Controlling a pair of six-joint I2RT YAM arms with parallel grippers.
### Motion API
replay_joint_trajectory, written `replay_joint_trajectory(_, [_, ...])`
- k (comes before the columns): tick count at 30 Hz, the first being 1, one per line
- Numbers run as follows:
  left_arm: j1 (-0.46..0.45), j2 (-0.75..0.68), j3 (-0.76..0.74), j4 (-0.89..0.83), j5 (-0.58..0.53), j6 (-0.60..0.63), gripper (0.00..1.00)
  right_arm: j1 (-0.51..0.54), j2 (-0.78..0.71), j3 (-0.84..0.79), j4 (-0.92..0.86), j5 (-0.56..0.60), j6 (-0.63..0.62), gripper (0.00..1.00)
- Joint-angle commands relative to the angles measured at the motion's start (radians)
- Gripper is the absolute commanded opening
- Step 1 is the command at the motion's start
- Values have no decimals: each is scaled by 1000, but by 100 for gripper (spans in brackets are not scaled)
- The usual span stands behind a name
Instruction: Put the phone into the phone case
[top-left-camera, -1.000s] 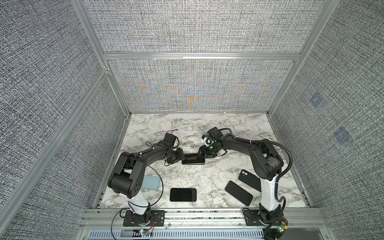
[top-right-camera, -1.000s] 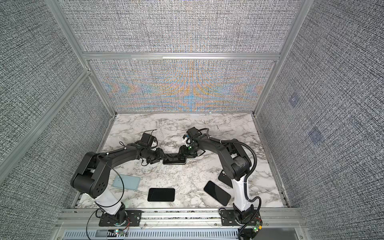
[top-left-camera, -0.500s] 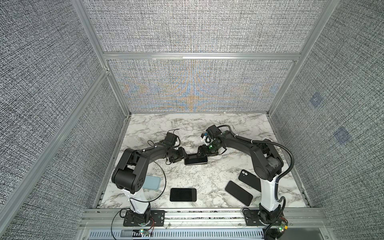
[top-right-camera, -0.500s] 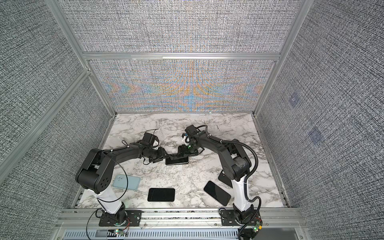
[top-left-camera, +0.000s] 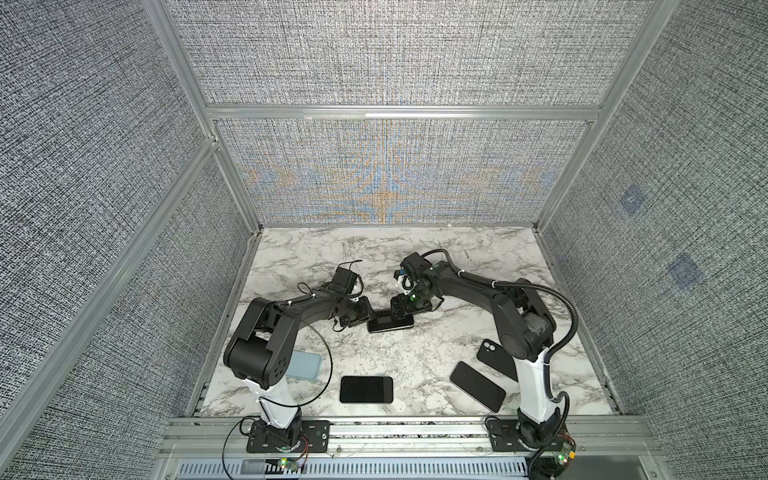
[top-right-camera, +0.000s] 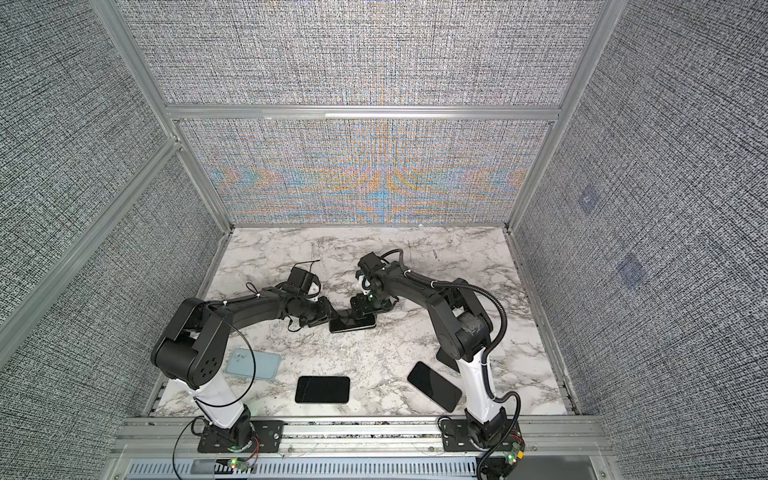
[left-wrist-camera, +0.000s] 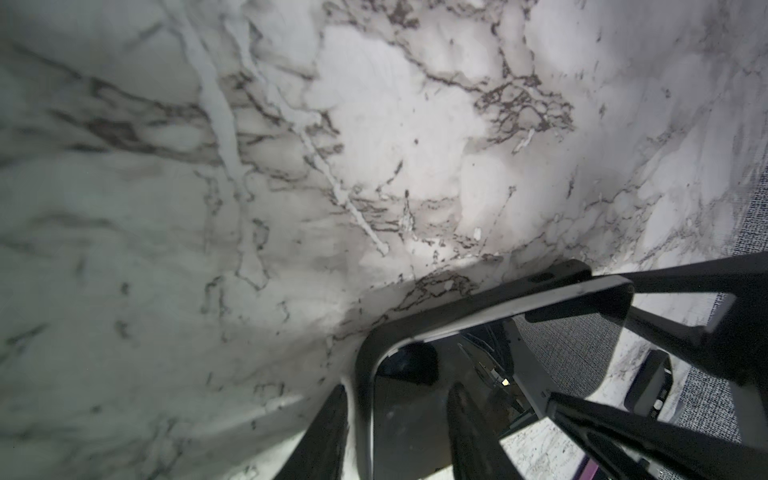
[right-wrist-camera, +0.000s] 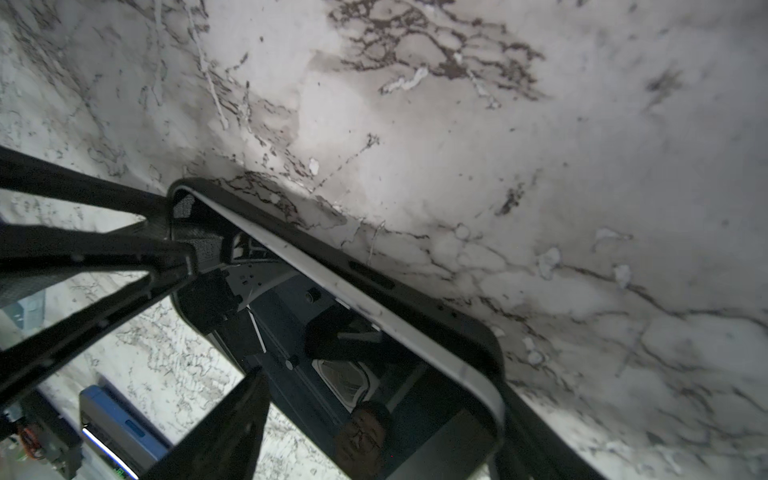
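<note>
Having edged rightward, left gripper (top-left-camera: 366, 321) meets right gripper (top-left-camera: 401, 313) over the phone (top-left-camera: 390, 324), centre frame; neither grip discernible.

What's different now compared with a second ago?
The right gripper opened wider over the right end of the phone in the middle, and the left gripper edged closer to its left end. That phone hardly moved; the blue case and the front phone stayed put.
</note>
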Motion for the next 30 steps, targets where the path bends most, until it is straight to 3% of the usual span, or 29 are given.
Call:
replay_joint_trajectory(1, [-2, 5, -11, -62, -34, 0, 41, 6, 0, 9, -61, 61, -26, 82])
replay_joint_trajectory(6, [-2, 10, -22, -55, -35, -4, 39, 9, -6, 12, -62, 81, -23, 88])
replay_joint_trajectory(10, [-2, 17, -27, -51, -38, -4, 39, 12, -7, 19, -62, 90, -19, 99])
replay_joint_trajectory(19, [-2, 25, -32, -38, -28, -4, 38, 13, 0, 30, -61, 72, 8, 99])
replay_joint_trajectory(30, [-4, 23, -50, -28, -25, -7, 37, 41, 11, 81, -150, 230, 34, 99])
